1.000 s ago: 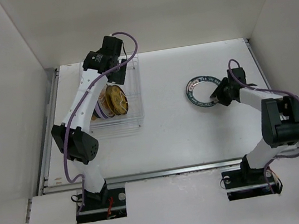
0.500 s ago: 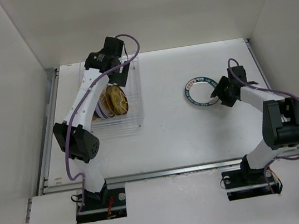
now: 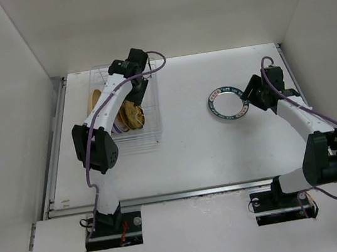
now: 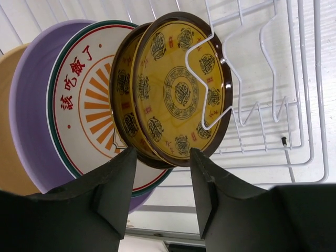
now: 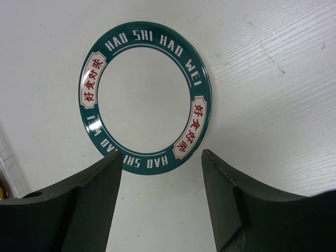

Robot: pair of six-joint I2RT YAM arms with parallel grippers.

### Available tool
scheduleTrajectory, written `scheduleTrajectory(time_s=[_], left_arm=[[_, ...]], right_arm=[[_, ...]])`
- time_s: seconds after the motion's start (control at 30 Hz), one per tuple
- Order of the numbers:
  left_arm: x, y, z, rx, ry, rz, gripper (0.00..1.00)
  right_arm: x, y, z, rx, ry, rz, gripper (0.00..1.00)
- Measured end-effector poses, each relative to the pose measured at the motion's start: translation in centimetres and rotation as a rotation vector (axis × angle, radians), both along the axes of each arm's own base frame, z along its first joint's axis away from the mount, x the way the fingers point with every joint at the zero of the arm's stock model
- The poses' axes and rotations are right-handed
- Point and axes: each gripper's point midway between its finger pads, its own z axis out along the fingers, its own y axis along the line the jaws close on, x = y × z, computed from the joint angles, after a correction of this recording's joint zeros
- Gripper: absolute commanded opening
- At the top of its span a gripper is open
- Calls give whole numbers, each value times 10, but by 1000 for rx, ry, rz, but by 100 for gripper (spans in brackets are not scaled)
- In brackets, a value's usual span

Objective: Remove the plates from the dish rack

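Your left gripper (image 4: pixel 161 157): jaws partly open and closing, nothing held, tips flanking rim of amber patterned plate (image 4: pixel 181 92). White wire of dish rack (image 3: pixel 155 123) crosses that plate's face. Behind it, all on edge, faces parallel: sunburst plate (image 4: pixel 84 105) with red Chinese characters, lavender plate (image 4: pixel 26 121), mustard plate (image 4: pixel 8 157).

Your right gripper (image 5: pixel 161 155): jaws spread, empty, over teal-rimmed plate (image 5: pixel 144 97) lying flat on worktop (image 3: pixel 192 154), well apart from rack. Rim reads "HAO SHI HAO WEI".

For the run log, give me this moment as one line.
left pincer closing astride amber plate in rack | right pincer open over teal-rim plate on table
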Motion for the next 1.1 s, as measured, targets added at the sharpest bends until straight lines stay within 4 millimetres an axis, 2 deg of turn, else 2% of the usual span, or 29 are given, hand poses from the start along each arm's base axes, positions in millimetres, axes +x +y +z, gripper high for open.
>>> scheduleTrajectory(time_s=[0.17, 0.4, 0.53, 0.67, 0.7, 0.73, 0.8, 0.97, 1.1], left_arm=[[2, 3, -5, 27, 4, 7, 41], [8, 9, -29, 95, 46, 25, 40], [10, 16, -36, 117, 58, 46, 37], [11, 24, -41, 108, 76, 74, 18], [11, 26, -42, 99, 80, 80, 3], [11, 27, -43, 83, 82, 96, 0], [18, 23, -40, 16, 57, 129, 0], [19, 21, -36, -6, 48, 139, 0], [18, 19, -18, -15, 38, 133, 0]], right_arm=[[-2, -1, 0, -9, 4, 5, 68], [-6, -1, 7, -23, -6, 19, 68], [-7, -2, 13, -33, -22, 27, 68], [-8, -2, 14, -38, -23, 34, 68], [-8, -1, 13, -40, -22, 37, 68], [-8, -1, 13, -42, -21, 39, 68], [-9, 0, 14, -44, -22, 45, 68], [-10, 5, 19, -51, -37, 66, 68], [-12, 11, 28, -46, -62, 99, 68]])
